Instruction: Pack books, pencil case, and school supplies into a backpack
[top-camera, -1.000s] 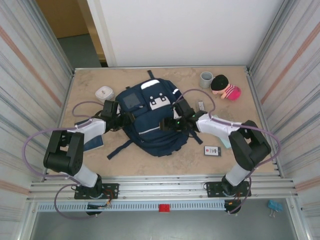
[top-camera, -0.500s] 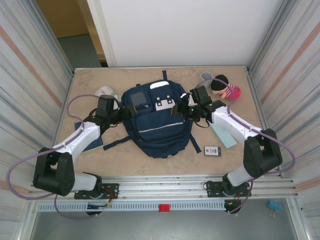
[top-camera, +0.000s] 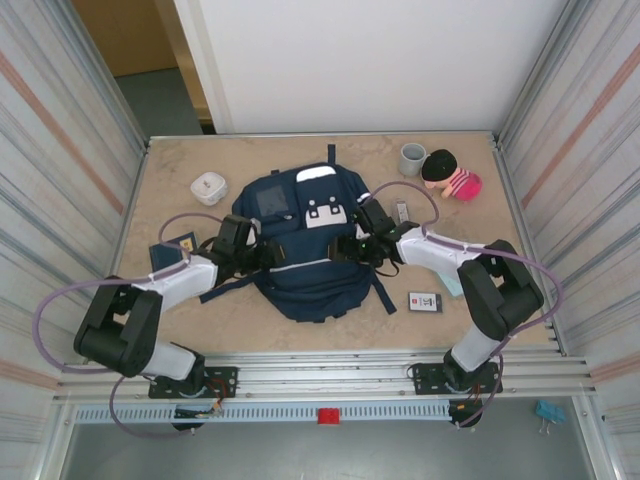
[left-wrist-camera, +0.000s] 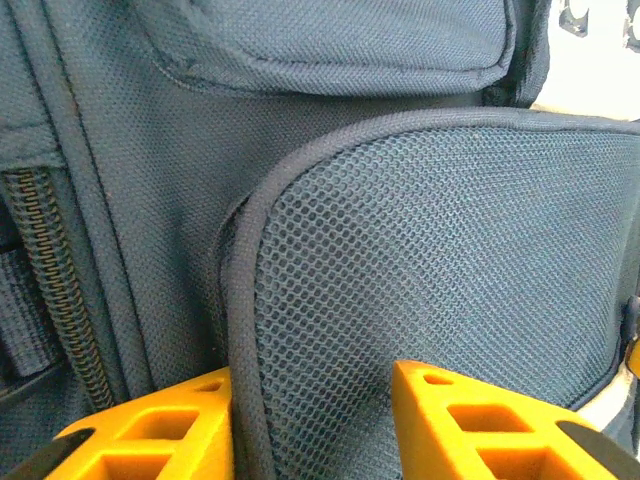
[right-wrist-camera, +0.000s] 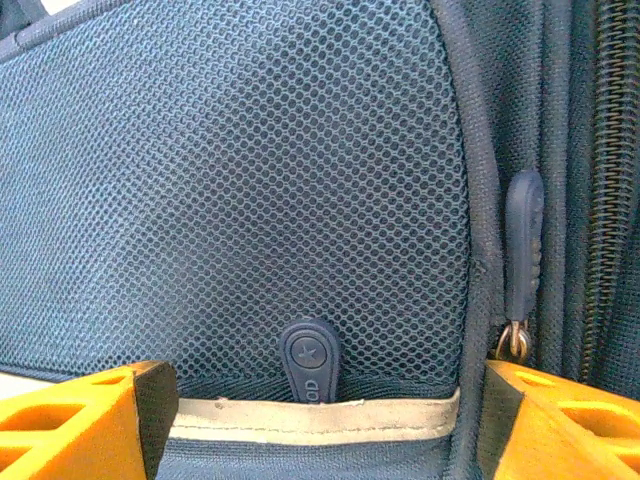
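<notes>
Beige tabletop, ribbed metal walls

**Top view.** Bright, even, diffuse light from overhead; tabletop uniformly lit. Shadows soft and short, close under the backpack. Far wall near white, little texture. Navy fabric dark, folds hard to read. Side walls lean outward: wide-angle distortion at the edges. Focus sharp throughout.

**Left wrist view.** Mesh pocket sharp at centre. Orange fingers of the left end effector soft at the bottom edge. Top right corner blown out.

**Right wrist view.** Weave and zip pull crisp, evenly lit. Orange fingers of the right end effector slightly blurred at the bottom corners.
</notes>
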